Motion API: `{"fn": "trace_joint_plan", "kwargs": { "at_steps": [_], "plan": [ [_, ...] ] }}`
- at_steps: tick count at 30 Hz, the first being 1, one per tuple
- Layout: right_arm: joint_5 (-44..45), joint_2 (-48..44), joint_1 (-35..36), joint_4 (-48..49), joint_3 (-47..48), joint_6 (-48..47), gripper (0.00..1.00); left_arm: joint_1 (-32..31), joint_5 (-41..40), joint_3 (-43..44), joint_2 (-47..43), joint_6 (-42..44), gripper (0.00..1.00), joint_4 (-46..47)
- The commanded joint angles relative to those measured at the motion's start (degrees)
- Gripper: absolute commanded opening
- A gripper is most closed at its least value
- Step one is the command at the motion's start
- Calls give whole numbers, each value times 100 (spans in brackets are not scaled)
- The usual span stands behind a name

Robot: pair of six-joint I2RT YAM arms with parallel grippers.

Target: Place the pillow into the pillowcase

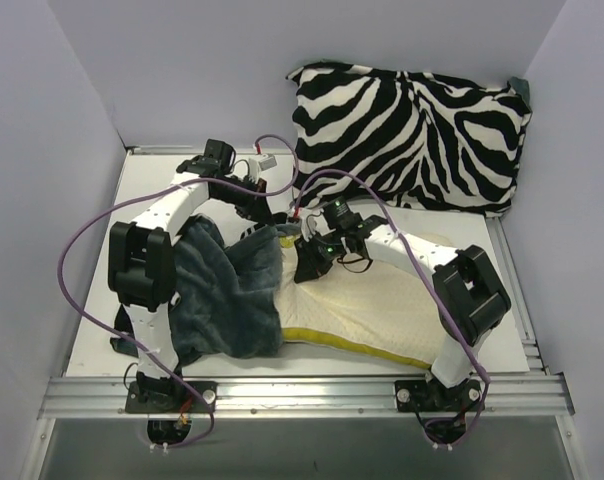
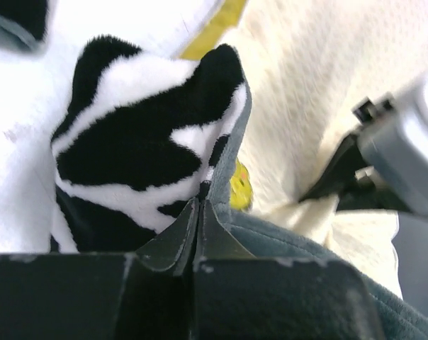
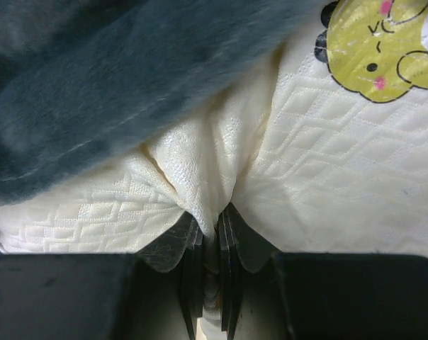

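Observation:
The cream quilted pillow (image 1: 382, 300) lies flat on the table, its left part under the pillowcase (image 1: 227, 290), whose grey-teal face is up. My right gripper (image 1: 307, 265) is shut on a pinched fold of the pillow (image 3: 341, 156), near its yellow emblem (image 3: 380, 49) and beside the teal plush of the pillowcase (image 3: 115, 78). My left gripper (image 1: 265, 222) is at the pillowcase's far edge. In the left wrist view its jaws (image 2: 198, 204) are shut on the hem, with zebra lining (image 2: 143, 127) to the left, teal to the right, and the pillow (image 2: 313, 85) beyond.
A plump zebra-print cushion (image 1: 412, 135) with a teal corner leans against the back wall at the right. Bare white table (image 1: 162, 175) shows at the back left. A metal rail (image 1: 302, 395) runs along the near edge. Purple cables loop over both arms.

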Motion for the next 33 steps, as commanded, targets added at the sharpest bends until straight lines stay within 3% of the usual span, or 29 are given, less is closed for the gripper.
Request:
{"fn": "trace_joint_plan", "kwargs": {
  "at_steps": [1, 2, 3, 4, 5, 8, 10, 12, 14, 15, 17, 19, 20, 25, 29, 31, 32, 33],
  "plan": [
    [-189, -133, 121, -343, 273, -309, 0, -62, 321, 790, 361, -228, 0, 116],
    [-155, -106, 113, -378, 308, -317, 0, -36, 322, 879, 396, -220, 0, 90],
    [-154, -71, 104, -379, 335, -326, 0, -1, 296, 897, 397, -202, 9, -6],
    [-172, -71, 78, -396, 361, -335, 0, 26, 304, 828, 371, -193, 19, -51],
    [-180, -62, 69, -388, 370, -344, 0, 52, 295, 766, 327, -28, 38, -121],
    [-260, -36, 7, -396, 379, -387, 0, 70, 173, 476, 134, 586, 54, -586],
    [-286, -53, -2, -414, 388, -449, 0, 70, 120, 362, 19, 799, 58, -902],
    [-321, -71, -19, -431, 405, -501, 0, 70, 120, 212, 1, 1037, 59, -1096],
    [-391, -80, -19, -458, 397, -581, 0, 35, 49, 168, 36, 1168, 51, -1097],
    [-435, -97, -19, -458, 397, -633, 0, -35, 49, 229, 158, 1204, 35, -1106],
    [-541, -97, 7, -475, 405, -800, 0, -123, 145, 518, 361, 1117, 15, -1097],
    [-611, -141, 130, -528, 449, -1010, 0, -289, 338, 1238, 721, 933, 2, -1097],
    [-620, -167, 200, -563, 458, -1290, 0, -351, 574, 1510, 844, 662, 1, -1080],
    [-585, -317, 560, -660, 537, -1864, 0, -712, 1025, 3145, 1635, -87, 0, -1027],
    [-427, -326, 561, -660, 572, -2092, 0, -967, 736, 3157, 1978, -437, 1, -878],
    [-225, -282, 500, -521, 581, -2076, 0, -941, 482, 3060, 2233, -841, 10, -527],
    [-146, -256, 386, -415, 599, -1988, 0, -897, 341, 3129, 2329, -948, 20, -430],
    [-76, -195, 298, -327, 625, -1900, 0, -731, 244, 3226, 2470, -1027, 38, -333]
  ]
}}
